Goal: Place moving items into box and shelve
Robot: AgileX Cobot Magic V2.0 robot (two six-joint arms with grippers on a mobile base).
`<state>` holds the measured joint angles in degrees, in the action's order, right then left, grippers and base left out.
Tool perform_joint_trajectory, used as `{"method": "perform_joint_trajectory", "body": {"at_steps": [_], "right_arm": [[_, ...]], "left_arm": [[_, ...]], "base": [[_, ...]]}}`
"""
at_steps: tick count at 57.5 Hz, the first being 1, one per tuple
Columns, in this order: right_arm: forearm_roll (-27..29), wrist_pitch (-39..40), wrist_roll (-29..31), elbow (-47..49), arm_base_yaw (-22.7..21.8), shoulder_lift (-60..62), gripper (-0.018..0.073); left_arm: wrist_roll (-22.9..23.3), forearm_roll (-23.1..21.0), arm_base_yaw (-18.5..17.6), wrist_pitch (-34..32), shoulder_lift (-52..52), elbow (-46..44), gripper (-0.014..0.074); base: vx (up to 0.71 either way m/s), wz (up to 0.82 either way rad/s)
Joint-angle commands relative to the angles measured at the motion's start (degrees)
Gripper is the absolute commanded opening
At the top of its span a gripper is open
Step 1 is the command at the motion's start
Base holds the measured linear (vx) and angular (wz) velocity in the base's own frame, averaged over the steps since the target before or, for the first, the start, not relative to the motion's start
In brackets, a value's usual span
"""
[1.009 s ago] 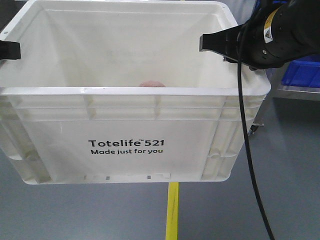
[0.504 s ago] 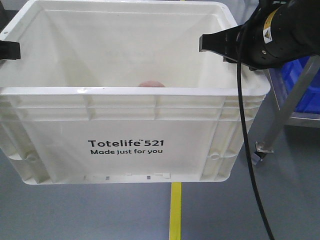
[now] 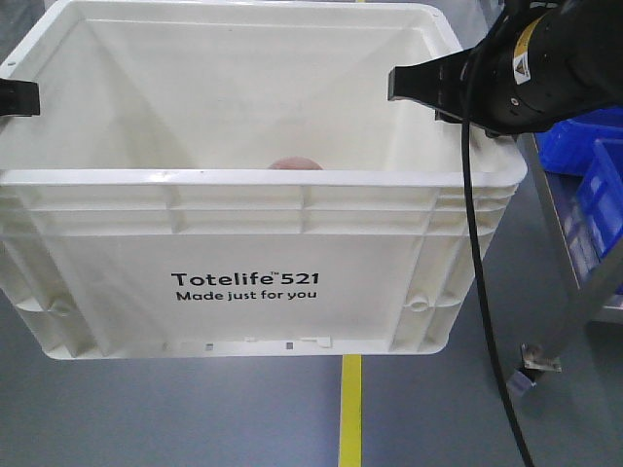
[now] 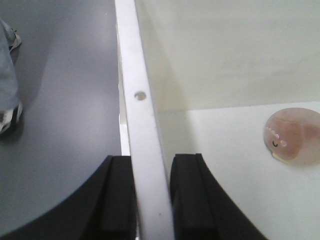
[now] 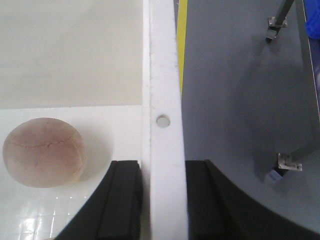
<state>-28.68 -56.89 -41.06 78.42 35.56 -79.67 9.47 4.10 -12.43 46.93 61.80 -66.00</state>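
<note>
The box [image 3: 243, 233] hides most of the pink ball [image 3: 294, 162].

I see a smooth grey floor [image 3: 146, 409] under the rig, with a yellow tape line [image 3: 349, 413] running along it. On my right, a metal rack's slanted leg [image 3: 584, 302] ends in a small bracket foot [image 3: 541, 358] set on the floor. In my left wrist view, a person's shoe [image 4: 9, 116] stands on the same grey surface at the frame's left edge.

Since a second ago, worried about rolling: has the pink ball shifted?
No. The pink ball shows above the tote rim at the same spot, over the print.
</note>
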Motion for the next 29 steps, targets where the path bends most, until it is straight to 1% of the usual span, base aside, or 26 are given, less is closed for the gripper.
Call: {"method": "perform_joint_trajectory", "body": {"at_steps": [1,29], "right_arm": [[-5.58,6.12,0.43,2.64,-0.05,2.24,0.0127],[-5.58,6.05,0.43,2.64,-0.05,2.24,0.0127]], "left_arm": [[-1.61,-0.88,-0.46,-8.45,-1.91,-2.54,0.0129],[-1.61,-0.88,-0.46,-8.45,-1.91,-2.54,0.0129]], "base": [[0.47,0.00],[0.46,0.00]]}}
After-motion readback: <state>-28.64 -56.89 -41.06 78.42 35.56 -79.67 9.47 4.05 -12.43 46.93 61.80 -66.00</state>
